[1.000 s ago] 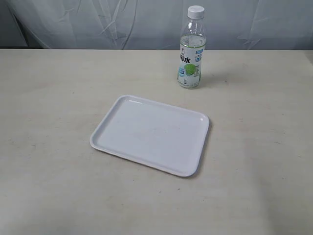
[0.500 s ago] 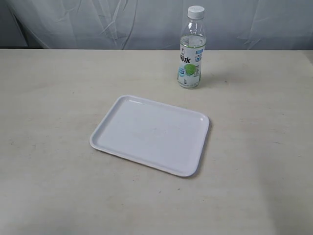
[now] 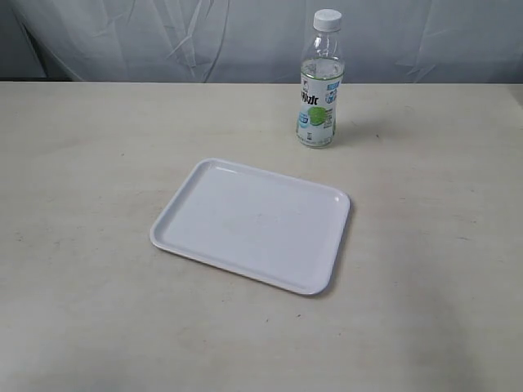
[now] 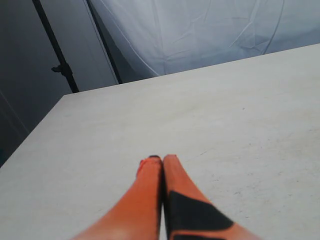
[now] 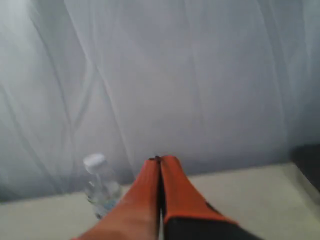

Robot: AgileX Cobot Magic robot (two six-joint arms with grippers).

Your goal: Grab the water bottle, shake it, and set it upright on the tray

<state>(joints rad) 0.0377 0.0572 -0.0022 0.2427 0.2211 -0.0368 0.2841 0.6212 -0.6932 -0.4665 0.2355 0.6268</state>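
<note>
- The water bottle [image 3: 319, 90] stands upright on the surface [image 3: 90, 163], beyond the far right corner of the tray [image 3: 253, 224] and apart from it. Nothing touches it, so the whole task lies ahead.
- The left tool [image 4: 161, 160] has its orange fingers pressed together over bare surface and holds nothing.
- The right tool [image 5: 159, 161] is likewise closed and empty. The bottle sits low in its view, off to one side of the fingertips.
- Neither tool shows in the exterior view, so both seem well away from the bottle.
- If a tool arrives with its fingers together, it would probably shove the bottle instead of straddling it. The bottle is tall and narrow, so a shove would likely tip it and send it rolling.
- The clear plastic wall looks smooth and soft. A loose hold may let the bottle slip during the shake, when the water inside throws its weight about.
- A grasp close under the cap [image 3: 327, 18] would leave the body free to swing.
- The tray has a low raised rim. A base set partly on that rim, or let go before it sits flat, would likely topple the bottle.
</note>
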